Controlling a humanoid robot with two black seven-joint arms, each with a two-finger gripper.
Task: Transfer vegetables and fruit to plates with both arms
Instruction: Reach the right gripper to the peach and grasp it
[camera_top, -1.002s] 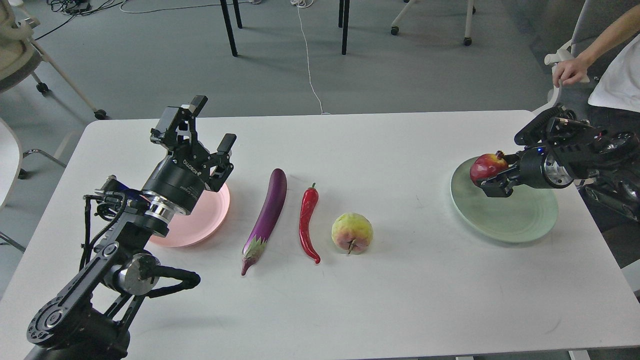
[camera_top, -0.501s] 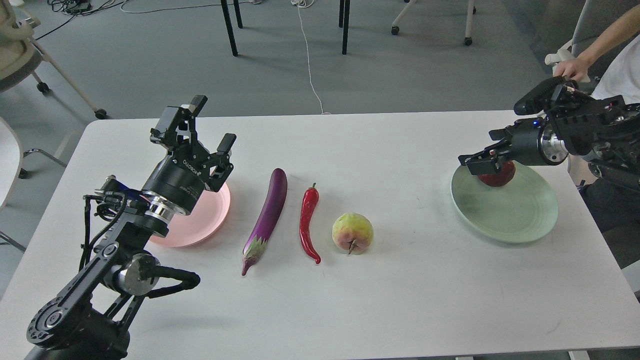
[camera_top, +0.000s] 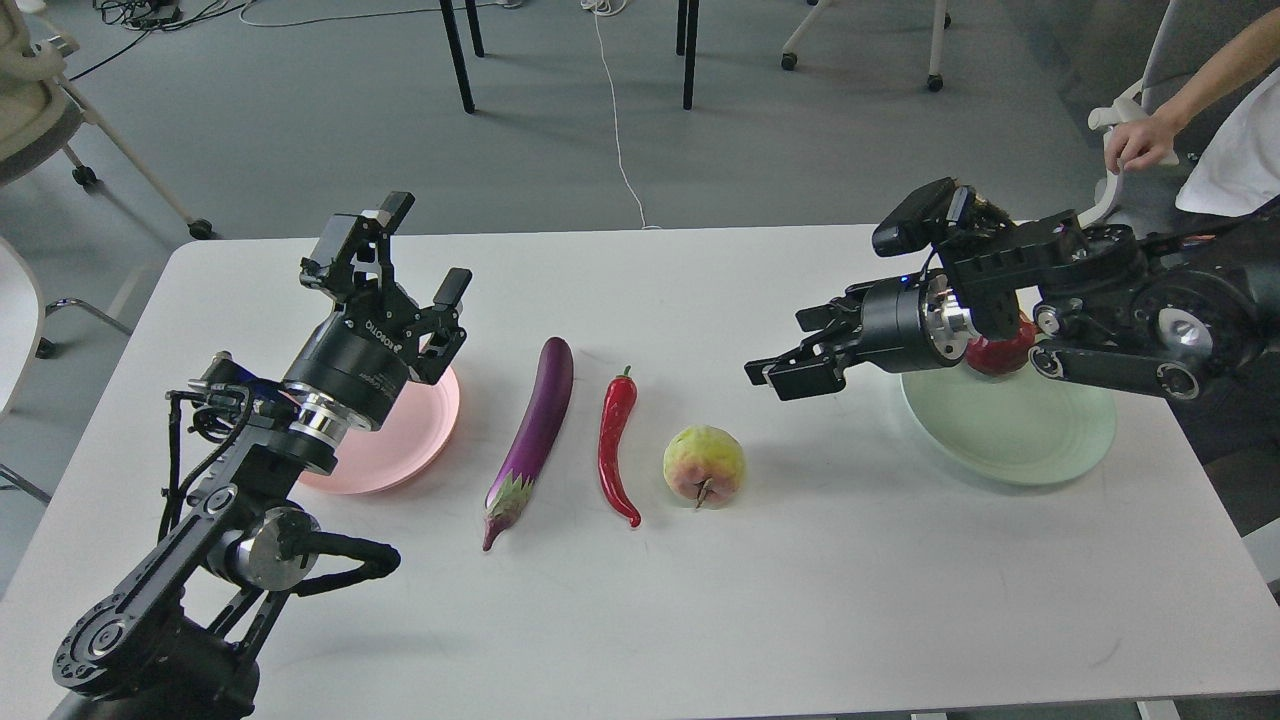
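The purple eggplant, the red chili pepper and the yellow-green, pink-blushed fruit lie side by side mid-table. The dark red pomegranate rests on the mint green plate at the right, partly hidden by my right arm. My right gripper is open and empty, above the table up and right of the blushed fruit. My left gripper is open and empty, raised above the pink plate, which my arm partly covers.
The white table ends close in front. A person's hand and a chair sit beyond the right corner. Chair and table legs and cables stand on the floor behind.
My right gripper let go of the pomegranate on the green plate, then moved left off the plate toward the blushed fruit, open. The left arm has not moved.
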